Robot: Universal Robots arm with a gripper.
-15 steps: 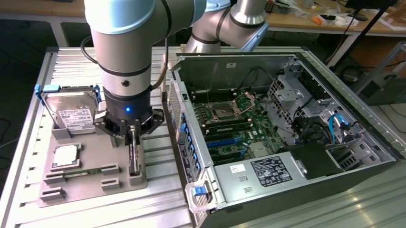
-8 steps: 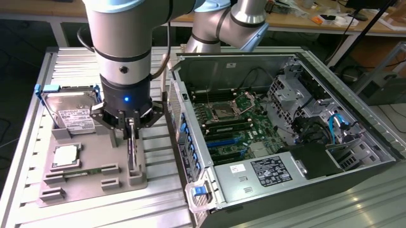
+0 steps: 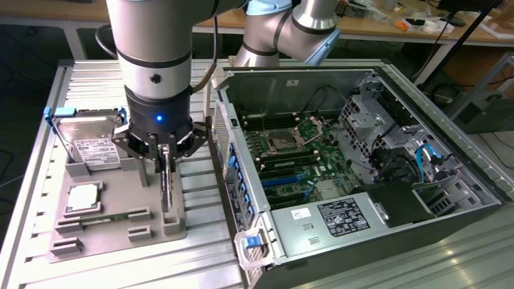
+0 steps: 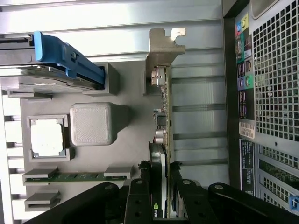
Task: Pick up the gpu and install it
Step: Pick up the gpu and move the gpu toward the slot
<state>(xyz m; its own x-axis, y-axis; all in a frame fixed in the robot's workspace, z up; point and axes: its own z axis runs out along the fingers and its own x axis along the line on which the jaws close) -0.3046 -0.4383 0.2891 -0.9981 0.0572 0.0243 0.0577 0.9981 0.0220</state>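
The gpu [image 3: 165, 186] hangs on its edge in my gripper above the grey holder [image 3: 112, 180], on the exterior view's left. In the wrist view the gpu [image 4: 164, 112] is a thin tan-green board with a silver end bracket and a dark cooler near the fingers. My gripper [image 3: 165, 158] reaches straight down over the card's upper edge. My gripper [image 4: 158, 176] has one black finger [image 4: 139, 186] on each face of the card, pressed against it. The card's lower edge is clear of the holder.
The holder carries a hard drive [image 3: 92, 149] in a blue-handled carrier, a processor chip [image 3: 83, 197] and a memory stick [image 3: 105, 218]. The open computer case [image 3: 362, 180] with its motherboard [image 3: 293, 159] lies close on the exterior view's right; its rear panel [image 4: 273, 93] is beside the card.
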